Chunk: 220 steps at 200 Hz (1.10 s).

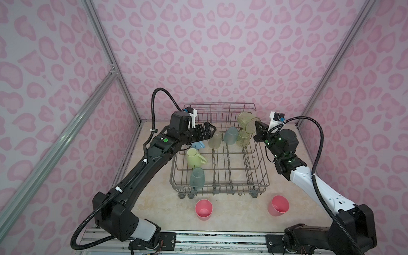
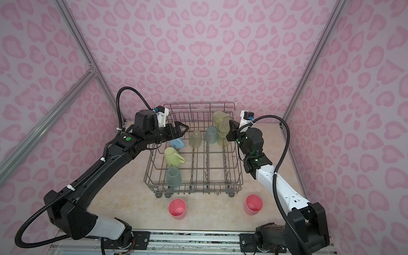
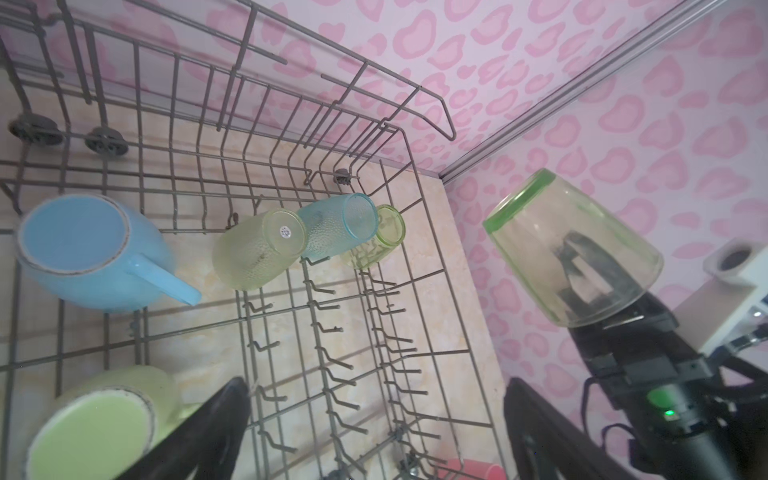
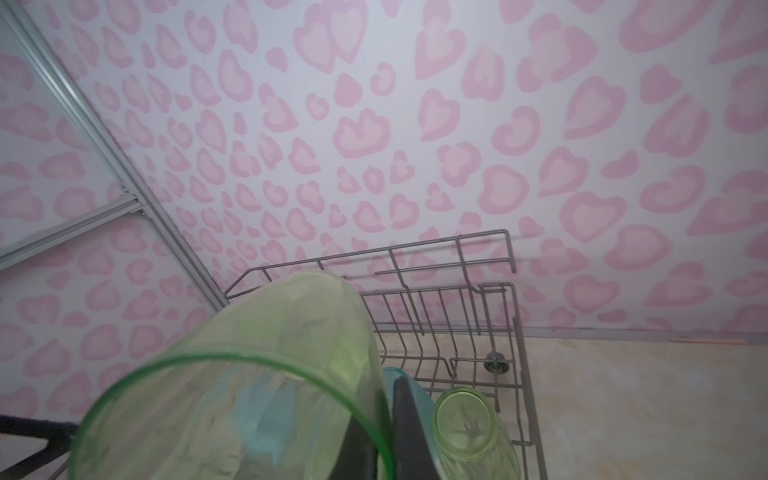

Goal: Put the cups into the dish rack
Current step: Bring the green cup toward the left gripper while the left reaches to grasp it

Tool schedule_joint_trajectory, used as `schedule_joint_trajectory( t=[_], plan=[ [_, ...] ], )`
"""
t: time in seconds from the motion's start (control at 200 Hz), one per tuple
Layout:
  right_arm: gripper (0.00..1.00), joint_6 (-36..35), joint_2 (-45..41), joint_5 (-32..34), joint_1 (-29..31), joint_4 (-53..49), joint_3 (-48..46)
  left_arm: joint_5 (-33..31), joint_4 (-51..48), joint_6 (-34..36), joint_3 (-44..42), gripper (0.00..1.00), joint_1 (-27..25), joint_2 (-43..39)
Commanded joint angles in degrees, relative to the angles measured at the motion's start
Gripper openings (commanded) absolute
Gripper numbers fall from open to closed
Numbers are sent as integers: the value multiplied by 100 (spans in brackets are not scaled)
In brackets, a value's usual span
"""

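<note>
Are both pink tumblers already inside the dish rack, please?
No, the left pink tumbler and right pink tumbler stand on the table before the dish rack.

right pincer (image 3: 582, 270) clamps tilted lime-green cup (image 3: 536, 232) near dish rack (image 3: 291, 174); blue mug (image 3: 83, 249), yellow mug (image 3: 95, 432), four inverted cups (image 3: 332, 224) inside.

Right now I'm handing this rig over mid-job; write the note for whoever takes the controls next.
Left gripper: open, empty, over the dish rack's back left, by the light-blue mug.
Right gripper: shut on the held lime-green cup's rim, tilted above the rack's back right.
Done, six racked: light-blue mug, pale-yellow mug, back teal cup, front teal cup, beige cup, racked lime-green cup.
Left: place the held cup, then load the left pink tumbler and right pink tumbler, upright on the table before the rack.
</note>
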Motion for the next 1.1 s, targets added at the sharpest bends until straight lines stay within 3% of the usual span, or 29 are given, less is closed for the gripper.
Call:
schedule_joint_trajectory(
  t=[0.0, 0.505, 1.095],
  plan=[
    [0, -255, 136, -450, 141, 1013, -137, 482, 174, -1193, 193, 97, 42, 138],
    [0, -219, 832, -1216, 545, 2436, -452, 1037, 397, -3297, 830, 98, 99, 987],
    [0, -330, 1300, -1553, 740, 2369, -64, 1283, 1051, -3985, 821, 99, -21, 1285]
  ],
)
